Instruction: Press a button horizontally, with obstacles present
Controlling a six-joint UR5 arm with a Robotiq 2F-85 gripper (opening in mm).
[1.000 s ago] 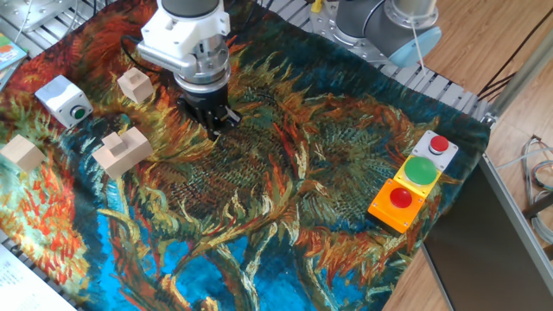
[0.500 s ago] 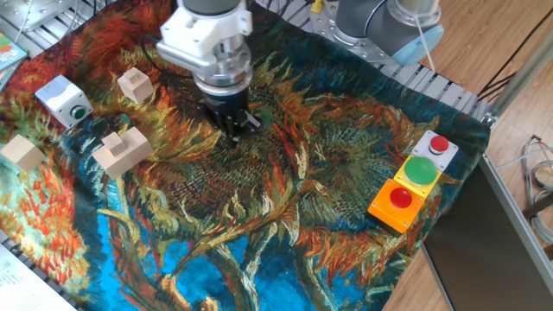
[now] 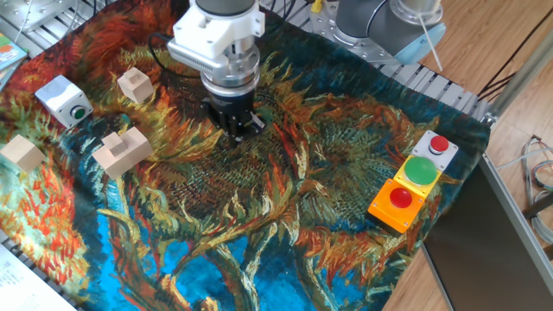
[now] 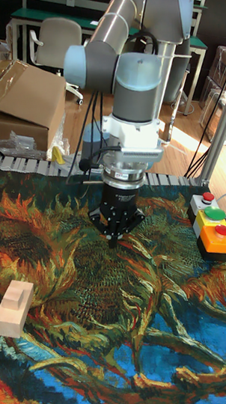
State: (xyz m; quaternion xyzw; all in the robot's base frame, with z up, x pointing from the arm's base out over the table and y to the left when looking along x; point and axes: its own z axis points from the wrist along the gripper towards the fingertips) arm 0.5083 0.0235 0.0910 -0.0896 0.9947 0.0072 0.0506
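Button: a small green button [image 3: 79,111] is seen on the side of a little white and grey box [image 3: 62,98], at the far left of the painted cloth [image 3: 328,216].
Gripper: the gripper [image 3: 241,132] is held low over the cloth, pointing down, well apart from the box. The fingers are closed.
Blocks: three plain wooden blocks are placed near the box. A small cube [image 3: 135,85] is set between the box and the gripper. A bigger stepped block [image 3: 122,150] is set just below the box. Another cube [image 3: 22,153] is set at the left edge.
Other buttons: a red, a green and a red button [image 3: 421,170] are lined up at the right side. These are not the ones wanted.
Danger: a block could be bumped and pushed if a straight path to the box is taken.
Danger: the little box could be slid along the cloth if the push is not aimed at the button.
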